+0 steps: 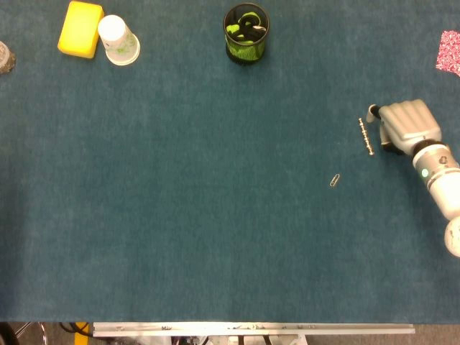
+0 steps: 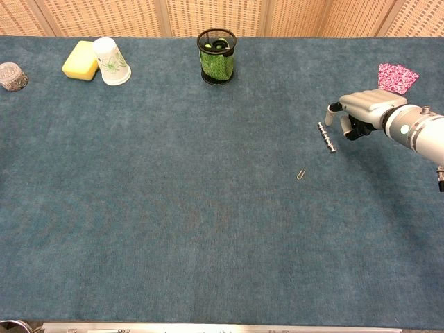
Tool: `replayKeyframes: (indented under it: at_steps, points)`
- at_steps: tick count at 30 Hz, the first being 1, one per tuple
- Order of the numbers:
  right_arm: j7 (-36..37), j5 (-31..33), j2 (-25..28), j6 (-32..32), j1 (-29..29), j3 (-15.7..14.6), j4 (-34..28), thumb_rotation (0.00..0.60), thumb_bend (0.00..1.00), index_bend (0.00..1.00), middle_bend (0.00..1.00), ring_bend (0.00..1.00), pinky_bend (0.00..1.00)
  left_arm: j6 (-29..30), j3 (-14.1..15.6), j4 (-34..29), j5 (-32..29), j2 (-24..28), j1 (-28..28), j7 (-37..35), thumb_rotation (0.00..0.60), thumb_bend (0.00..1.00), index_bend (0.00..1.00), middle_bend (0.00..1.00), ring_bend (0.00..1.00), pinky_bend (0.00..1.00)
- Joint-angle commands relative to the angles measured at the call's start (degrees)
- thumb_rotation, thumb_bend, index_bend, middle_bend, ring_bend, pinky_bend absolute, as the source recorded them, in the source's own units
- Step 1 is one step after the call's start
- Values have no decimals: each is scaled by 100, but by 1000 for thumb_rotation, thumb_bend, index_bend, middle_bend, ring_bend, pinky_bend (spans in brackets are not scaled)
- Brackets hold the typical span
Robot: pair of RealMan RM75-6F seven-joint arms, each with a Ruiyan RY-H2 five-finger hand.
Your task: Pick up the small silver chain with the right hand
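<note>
- Just left of the right hand (image 1: 407, 126), the chain (image 1: 366, 136) lies straight on the counter (image 1: 215, 215), apart from it.
- Fingers (image 2: 331, 113) curled downward, holding nothing.
- Probably light, limp, slippery; pinch mid-length.

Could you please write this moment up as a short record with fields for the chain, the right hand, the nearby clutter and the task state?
chain: small silver chain lies stretched out on the blue table, not lifted
right hand: right hand is just right of the chain, fingers curled downward, holding nothing
contact: none visible
nearest clutter: paper clip, apart from the chain, on its near-left side
far edge: mesh pen cup, paper cup, yellow sponge
left hand: not in view
task state: grasp not yet made
</note>
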Motion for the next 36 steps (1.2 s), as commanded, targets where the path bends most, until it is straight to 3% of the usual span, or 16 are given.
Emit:
replayKeyframes:
  at_steps: [1,22,27,30,31,34,36]
  points:
    - [-12,12,-40,-7,35,-21,25,600,940,320,1000,1000,1000,-3,-1,14,-16,-3,6,-3,600,347,79,92,115,100]
    - [-11,-266,-108,104,220,-184,-545,600,915,320,1000,1000,1000,53,-3,127,-34,-15,79,-153,600,347,79,92,115,100]
    - [89,-545,-16,440,143,-133,-774,600,908,320,1000,1000,1000,68,-3,161,-37,-11,101,-203,600,347,79,92,115,100]
    - [259,-793,63,686,37,-54,-847,600,796,321,986,999,1000,71,-4,171,-29,-11,104,-224,600,346,79,92,115,100]
    - [319,-875,87,756,1,-30,-866,600,692,333,954,980,1000,70,-4,180,-24,-14,103,-230,600,346,79,92,115,100]
    - [442,-1130,167,964,-109,3,-956,600,490,377,827,856,1000,63,2,195,-1,-21,98,-250,600,347,79,92,115,100]
    - [400,-1283,196,1126,-165,-9,-1001,600,453,390,766,804,1000,64,5,201,22,-27,94,-268,600,346,79,92,115,100]
